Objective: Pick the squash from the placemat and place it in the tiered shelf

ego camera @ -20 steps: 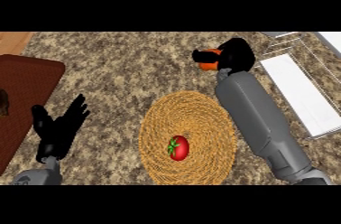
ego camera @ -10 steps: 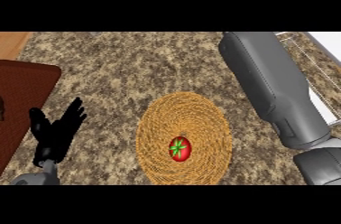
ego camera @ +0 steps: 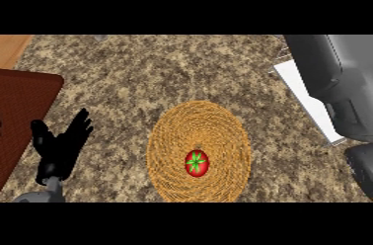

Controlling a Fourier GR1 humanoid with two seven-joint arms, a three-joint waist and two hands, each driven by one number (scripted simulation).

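Squash is nowhere in sight: only a red tomato (ego camera: 196, 163) lies on the round woven straw placemat (ego camera: 199, 121), so pickup looks done, placing unconfirmed. Left hand (ego camera: 61, 146) rests open; right hand is hidden beyond the grey forearm (ego camera: 341, 86).

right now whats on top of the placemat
A red tomato with a green stem sits on the woven placemat, toward its near side. No squash shows there. The right forearm hides part of the white shelf.
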